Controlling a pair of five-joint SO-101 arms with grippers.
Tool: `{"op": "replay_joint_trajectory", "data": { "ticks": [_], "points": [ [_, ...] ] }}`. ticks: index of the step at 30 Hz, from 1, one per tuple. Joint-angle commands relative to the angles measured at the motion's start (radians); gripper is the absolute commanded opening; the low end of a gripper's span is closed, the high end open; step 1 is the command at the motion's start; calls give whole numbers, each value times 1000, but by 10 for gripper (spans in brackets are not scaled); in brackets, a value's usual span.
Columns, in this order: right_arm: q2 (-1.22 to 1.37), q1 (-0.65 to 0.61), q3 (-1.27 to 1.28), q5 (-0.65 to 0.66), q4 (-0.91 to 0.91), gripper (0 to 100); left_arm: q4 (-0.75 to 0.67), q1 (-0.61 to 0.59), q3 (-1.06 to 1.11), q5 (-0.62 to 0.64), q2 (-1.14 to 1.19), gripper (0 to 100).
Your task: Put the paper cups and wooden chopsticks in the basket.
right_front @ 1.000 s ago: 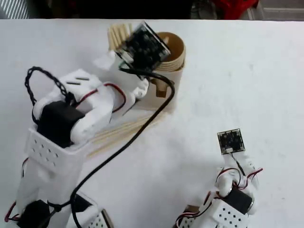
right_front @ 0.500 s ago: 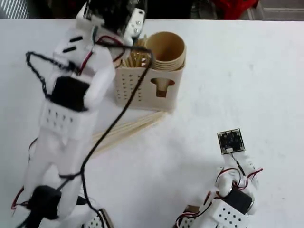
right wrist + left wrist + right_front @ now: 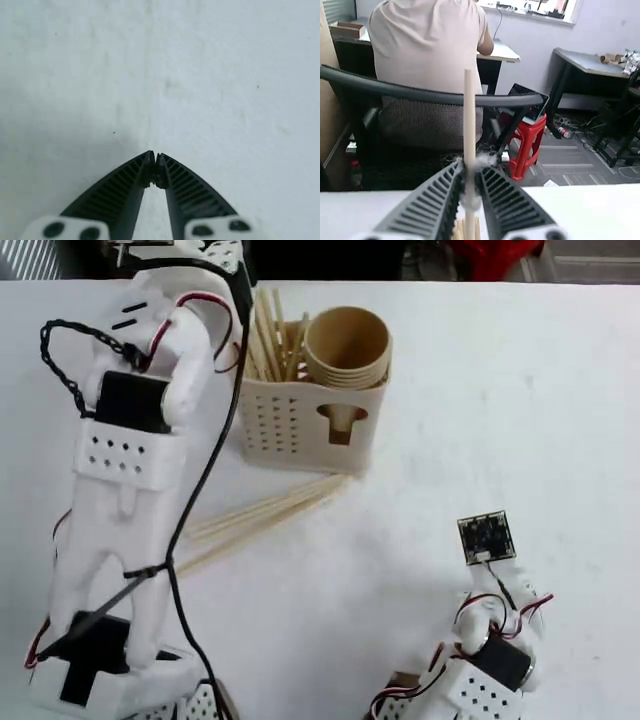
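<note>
clamping a chopstick (image 3: 468, 115) in left gripper (image 3: 469, 172) (right gripper (image 3: 154, 162) closed).

Readable text, labels, numbers, signs: none for you to log.
- basket (image 3: 290, 430): plain perforated wall, no lettering.
- paper cups (image 3: 347, 340): unprinted.
- wooden chopstick (image 3: 469, 125): bare wood, unmarked.
- small dark circuit board (image 3: 486, 537): any print too small for you to read.
</note>
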Motion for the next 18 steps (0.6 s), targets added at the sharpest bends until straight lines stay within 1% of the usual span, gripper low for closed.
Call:
{"op": "replay_joint_trajectory", "data": {
  "ticks": [1, 8, 11, 15, 18],
  "points": [
    [-10, -1, 9, 6, -4, 18, 40, -5, -18, 14, -5, 24],
    [-10, -1, 9, 6, -4, 18, 43, -7, -18, 14, -8, 24],
    [-10, -1, 9, 6, -4, 18, 75, -7, -28, 14, -10, 26],
    [-10, -1, 9, 6, -4, 18, 107, -5, -28, 14, -10, 94],
    [-10, -1, 9, 6, -4, 18, 160, -5, -61, 17, -10, 106]
  ]
}}
